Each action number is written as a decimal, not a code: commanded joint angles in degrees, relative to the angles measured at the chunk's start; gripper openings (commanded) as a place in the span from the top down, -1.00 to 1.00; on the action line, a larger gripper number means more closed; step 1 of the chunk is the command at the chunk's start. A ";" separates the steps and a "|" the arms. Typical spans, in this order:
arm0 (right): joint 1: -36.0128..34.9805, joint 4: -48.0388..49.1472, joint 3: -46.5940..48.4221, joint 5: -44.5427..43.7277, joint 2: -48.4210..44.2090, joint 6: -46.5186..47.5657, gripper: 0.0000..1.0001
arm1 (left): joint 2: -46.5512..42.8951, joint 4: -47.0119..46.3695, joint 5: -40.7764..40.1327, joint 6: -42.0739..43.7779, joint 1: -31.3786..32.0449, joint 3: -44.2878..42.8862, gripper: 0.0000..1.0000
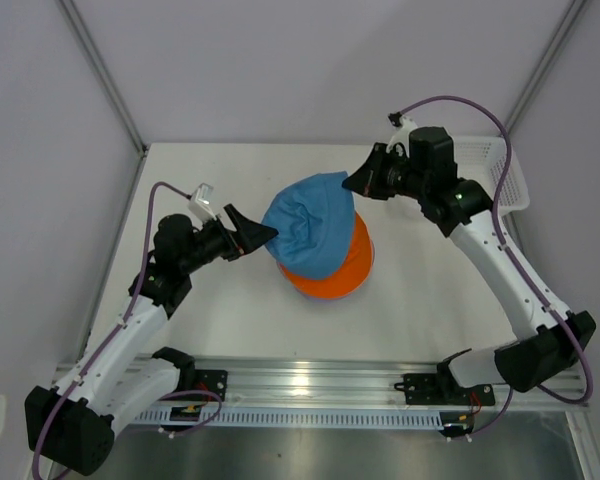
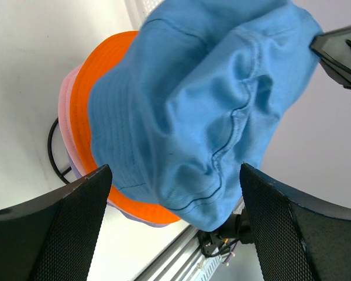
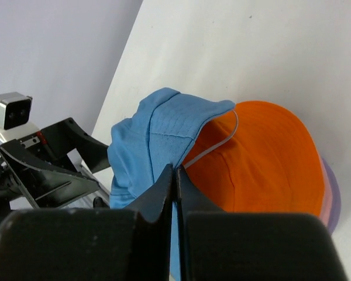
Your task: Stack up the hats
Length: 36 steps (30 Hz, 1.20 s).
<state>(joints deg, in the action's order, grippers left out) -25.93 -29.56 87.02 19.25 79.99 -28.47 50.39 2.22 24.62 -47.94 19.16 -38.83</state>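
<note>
My left claw [image 1: 263,233] stands wide, one jaw on each side of the blue hat's left edge. As far as I can tell it is not pinching the cloth, so I read it as waiting to steady or tug that side. The blue hat [image 1: 310,228] sits mid-counter [image 1: 230,320], crumpled and tilted over the orange hat [image 1: 352,268], whose near right brim is left bare. In the left wrist view a rim of pink hat [image 2: 64,111] and a sliver of lavender hat [image 2: 146,221] show under the orange one. A black stand [image 2: 52,146] wire loops out below them, so the pile seems to rest on that. My right claw [image 1: 352,183] is clamped shut on the blue hat's far right brim and holds that edge up, which is why the hat hangs lopsided. I judge this last hat needs pulling down square. The basket [image 1: 500,170] lies far right.
</note>
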 commanded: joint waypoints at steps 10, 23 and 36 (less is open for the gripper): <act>2.03 -2.26 -11.78 -6.41 -9.66 -4.40 1.00 | -1.87 1.65 -2.38 0.66 0.44 0.51 -0.86; 7.82 2.49 -27.51 -8.44 -18.72 -7.65 1.00 | -0.47 -0.55 -2.30 -4.35 0.35 1.74 -0.82; 8.44 13.56 -42.45 -6.76 -22.41 -11.96 1.00 | 4.97 -18.83 1.31 -19.29 0.71 10.09 -0.37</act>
<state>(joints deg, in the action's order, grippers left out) -17.85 -17.37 47.09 13.67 58.98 -39.31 54.50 -8.71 24.73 -61.84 19.27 -29.76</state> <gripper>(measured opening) 0.010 0.697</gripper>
